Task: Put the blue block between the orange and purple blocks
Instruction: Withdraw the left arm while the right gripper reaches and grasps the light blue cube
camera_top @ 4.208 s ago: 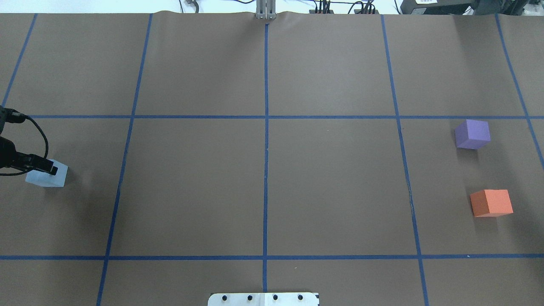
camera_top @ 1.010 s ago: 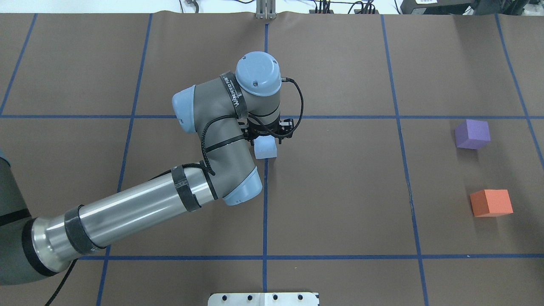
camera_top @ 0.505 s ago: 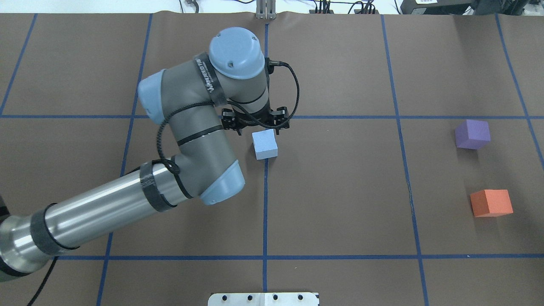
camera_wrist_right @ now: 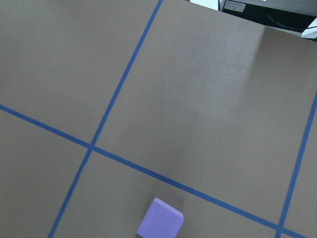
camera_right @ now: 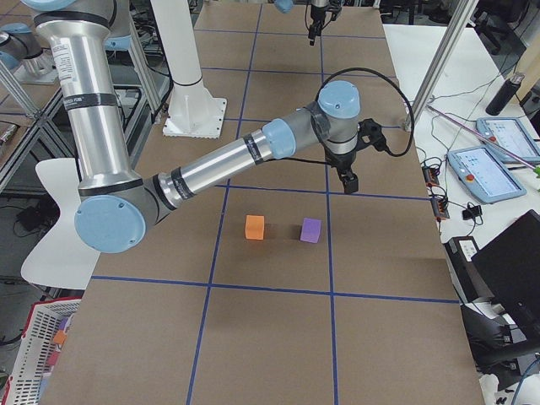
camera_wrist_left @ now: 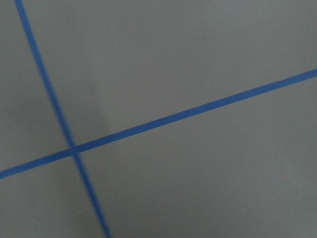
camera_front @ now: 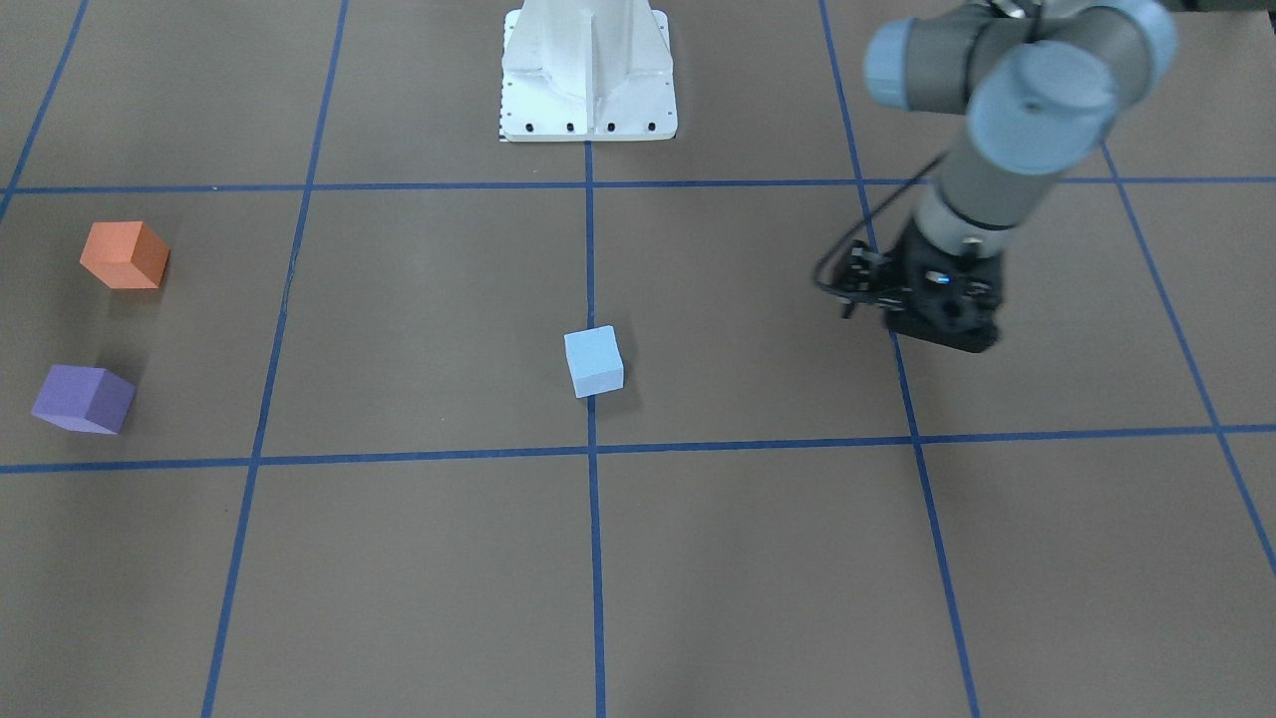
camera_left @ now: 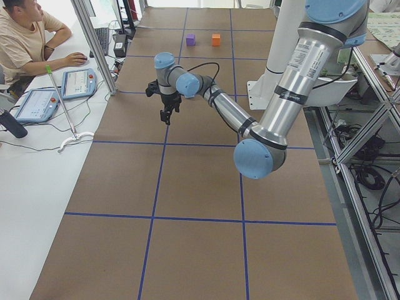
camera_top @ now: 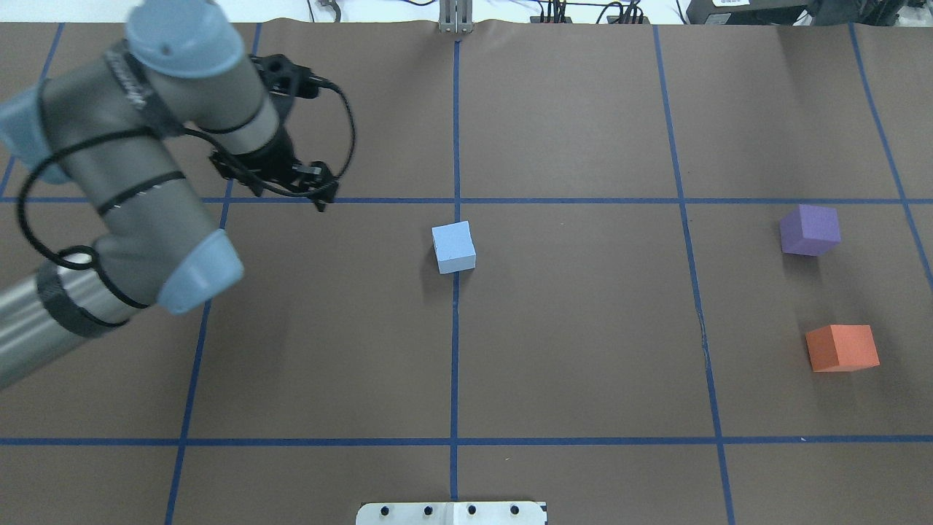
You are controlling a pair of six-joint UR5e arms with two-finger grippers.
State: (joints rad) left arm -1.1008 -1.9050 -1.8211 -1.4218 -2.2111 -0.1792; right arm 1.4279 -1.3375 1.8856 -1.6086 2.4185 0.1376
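— Three blocks on the desk [camera_top: 583, 343], and none sits where the task wants it; the blue block [camera_top: 453, 246] lies free at the middle of the overhead frame, on the central tape line [camera_top: 454, 364], well apart from the purple block [camera_top: 809, 230] and the orange block [camera_top: 842, 348] at the right edge.

— And the hands?

— The left hand [camera_top: 289, 197] hangs in the upper left of that frame, jaws apart as far as I can see, holding nothing; the right hand [camera_right: 348, 180] shows only in the right side view, near the purple block, and I cannot tell whether it is apart or together.

— So what could go wrong?

— Mostly the landing, I judge; the gap between purple and orange looks only a little wider than the blue block, so jaws spread across that gap could shove a neighbour; gripping along the other axis would spare them.

— And the pick itself?

— The blue block is turned slightly against the grid; a hand that closes square to the tape may twist it or catch a corner; a light cube like this probably slides easily on the desk; and the two arms could meet over the middle if the left one waits there while the right reaches in.
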